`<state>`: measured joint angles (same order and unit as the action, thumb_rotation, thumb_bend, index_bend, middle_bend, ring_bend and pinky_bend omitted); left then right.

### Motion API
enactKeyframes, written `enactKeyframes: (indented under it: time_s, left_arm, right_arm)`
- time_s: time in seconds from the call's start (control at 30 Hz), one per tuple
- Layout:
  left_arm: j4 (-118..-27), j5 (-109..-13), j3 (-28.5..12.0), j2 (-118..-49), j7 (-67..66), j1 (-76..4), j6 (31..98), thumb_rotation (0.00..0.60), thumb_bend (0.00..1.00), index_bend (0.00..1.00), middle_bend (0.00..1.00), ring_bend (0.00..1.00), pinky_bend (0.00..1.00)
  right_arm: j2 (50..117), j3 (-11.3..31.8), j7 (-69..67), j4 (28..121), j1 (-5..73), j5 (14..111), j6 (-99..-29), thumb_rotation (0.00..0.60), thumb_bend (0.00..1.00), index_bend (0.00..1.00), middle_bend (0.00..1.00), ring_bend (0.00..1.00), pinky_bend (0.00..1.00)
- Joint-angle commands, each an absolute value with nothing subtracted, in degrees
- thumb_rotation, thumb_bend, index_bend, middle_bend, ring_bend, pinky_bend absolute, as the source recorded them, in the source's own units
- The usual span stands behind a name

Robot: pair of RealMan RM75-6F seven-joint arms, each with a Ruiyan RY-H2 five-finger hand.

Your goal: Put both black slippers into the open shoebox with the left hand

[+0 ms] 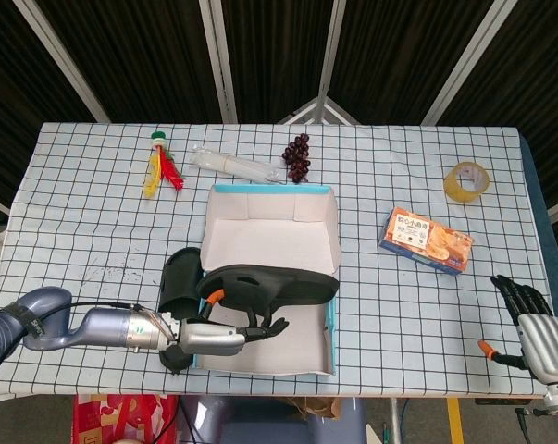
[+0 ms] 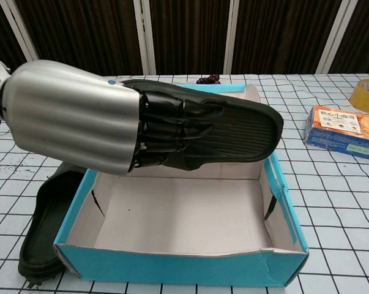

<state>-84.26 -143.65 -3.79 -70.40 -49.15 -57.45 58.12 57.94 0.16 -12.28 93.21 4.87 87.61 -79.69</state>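
Left hand: your left hand (image 2: 80, 116) is gripping one black slipper (image 2: 233, 131), with the dark fingers (image 2: 178, 131) lying along its ribbed sole.
Held slipper: you are holding it tipped on its side above the open shoebox (image 1: 327, 319), its heel reaching out over the box's right wall.
Second slipper: the other black slipper (image 1: 177, 282) is lying on the table (image 1: 75, 222) just beside the box's left wall, toward the front edge.
Shoebox: it is sitting near the middle of the front edge, blue outside and pale inside, and its floor is showing bare in the chest view.
Right hand: your right hand (image 1: 536, 319) is hanging off the front right corner of the table, fingers apart and holding nothing.
Other things: a snack packet (image 1: 427, 240) and a tape roll (image 1: 466, 180) are lying toward the right edge; grapes (image 1: 298, 157), a clear wrapper (image 1: 237, 165) and a red-and-yellow toy (image 1: 161, 166) are lying toward the back edge.
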Motion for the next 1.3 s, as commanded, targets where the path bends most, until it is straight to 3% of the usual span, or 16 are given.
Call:
enactKeyframes:
  time_s: [0.03,0.83,1.3]
  left_arm:
    - [-81.90,-143.74,-3.16,-72.42,-47.89,-58.10,60.42,0.600,0.45,0.47,0.60,0.14,0.08]
    - [-76.99,-139.16,-1.44,-75.73,-48.77,-59.51,58.59,0.600,0.45,0.47,0.60,0.14,0.08]
    - [-74.80,-138.87,1.55,-77.97,-47.25,-60.29,59.87,0.600,0.45,0.48,0.60,0.14,0.08]
  right_arm:
    - [57.88,0.24,-12.62,93.10,4.78,87.46,-79.83,0.600,0.22,0.01,0.07,0.10,0.07]
    - [57.75,0.17,-12.40,93.33,5.16,86.98,-78.65,0.600,0.22,0.01,0.07,0.10,0.07]
    - [57.61,0.12,-12.55,93.44,5.14,86.96,-78.57,0.600,0.22,0.01,0.07,0.10,0.07]
